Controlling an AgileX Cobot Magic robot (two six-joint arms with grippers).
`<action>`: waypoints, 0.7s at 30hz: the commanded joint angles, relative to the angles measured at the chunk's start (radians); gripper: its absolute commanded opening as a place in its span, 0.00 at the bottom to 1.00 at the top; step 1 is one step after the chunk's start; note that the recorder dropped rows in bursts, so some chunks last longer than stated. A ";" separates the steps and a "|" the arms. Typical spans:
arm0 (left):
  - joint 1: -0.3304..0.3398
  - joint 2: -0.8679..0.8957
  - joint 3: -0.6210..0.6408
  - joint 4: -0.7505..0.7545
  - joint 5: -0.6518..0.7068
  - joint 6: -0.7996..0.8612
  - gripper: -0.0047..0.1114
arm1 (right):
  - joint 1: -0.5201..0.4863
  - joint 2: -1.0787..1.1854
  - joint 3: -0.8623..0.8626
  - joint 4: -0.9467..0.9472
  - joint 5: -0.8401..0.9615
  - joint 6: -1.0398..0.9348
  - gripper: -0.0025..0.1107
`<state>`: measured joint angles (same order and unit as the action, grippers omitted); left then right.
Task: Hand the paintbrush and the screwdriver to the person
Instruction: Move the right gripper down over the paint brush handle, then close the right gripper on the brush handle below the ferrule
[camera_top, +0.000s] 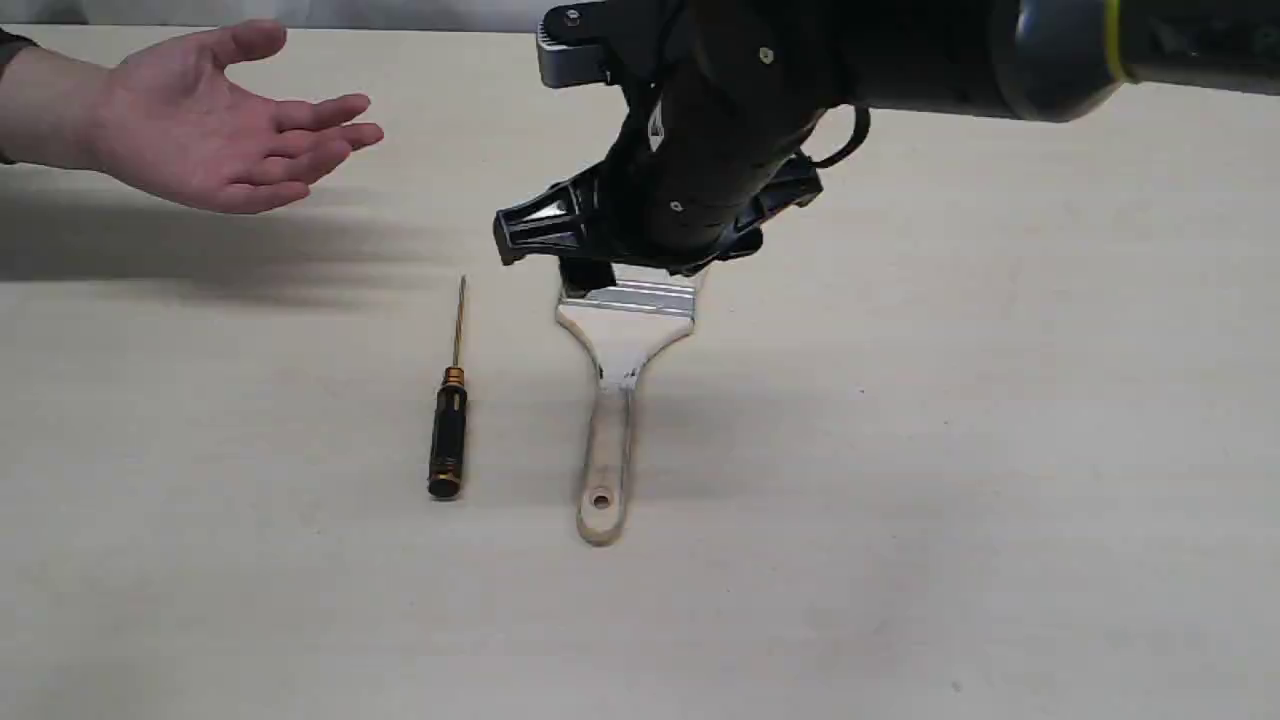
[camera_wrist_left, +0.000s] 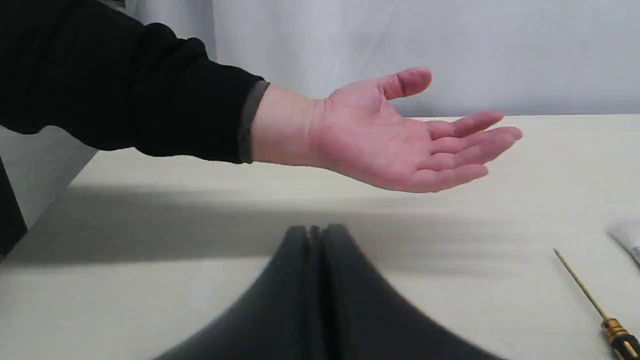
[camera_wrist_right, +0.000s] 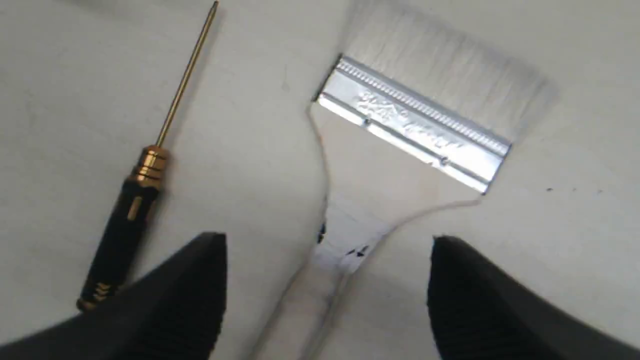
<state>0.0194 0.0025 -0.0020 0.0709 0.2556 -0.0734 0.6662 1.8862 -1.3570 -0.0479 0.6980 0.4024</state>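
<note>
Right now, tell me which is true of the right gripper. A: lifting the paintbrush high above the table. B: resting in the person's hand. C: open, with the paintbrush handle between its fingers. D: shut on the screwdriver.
C: the right wrist view shows the right gripper open with the paintbrush handle running between its fingers, and the screwdriver lying apart beside it.

Table (camera_top: 1000, 450) was pale beige, faintly speckled. Paintbrush (camera_top: 610, 400): bristles whitish; ferrule bright silver, with fine ribbed band and embossed lettering; handle pale worn wood, with white smear and few black flecks at neck. Screwdriver (camera_top: 447, 440): handle black, collars gold-orange at both ends, shaft gold-tinted. Hand (camera_top: 220, 130) was light pink; sleeve (camera_wrist_left: 125, 85) black, cuff edge grey. Right fingers (camera_wrist_right: 175, 300) were black, faintly ribbed. Left fingers (camera_wrist_left: 350, 300) were dark grey. Arm (camera_top: 950, 50) was black, with yellow ring (camera_top: 1113, 40). Backdrop (camera_wrist_left: 400, 40) was pale grey.
</note>
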 joint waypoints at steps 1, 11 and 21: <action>-0.008 -0.002 0.002 -0.001 -0.006 -0.002 0.04 | -0.001 0.017 -0.012 0.086 0.018 0.002 0.56; -0.008 -0.002 0.002 -0.001 -0.006 -0.002 0.04 | -0.001 0.121 -0.014 0.160 0.026 0.005 0.51; -0.008 -0.002 0.002 -0.003 -0.005 -0.002 0.04 | -0.001 0.187 -0.014 0.136 -0.036 0.053 0.51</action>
<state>0.0194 0.0025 -0.0020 0.0709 0.2556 -0.0734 0.6662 2.0684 -1.3679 0.1071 0.6801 0.4347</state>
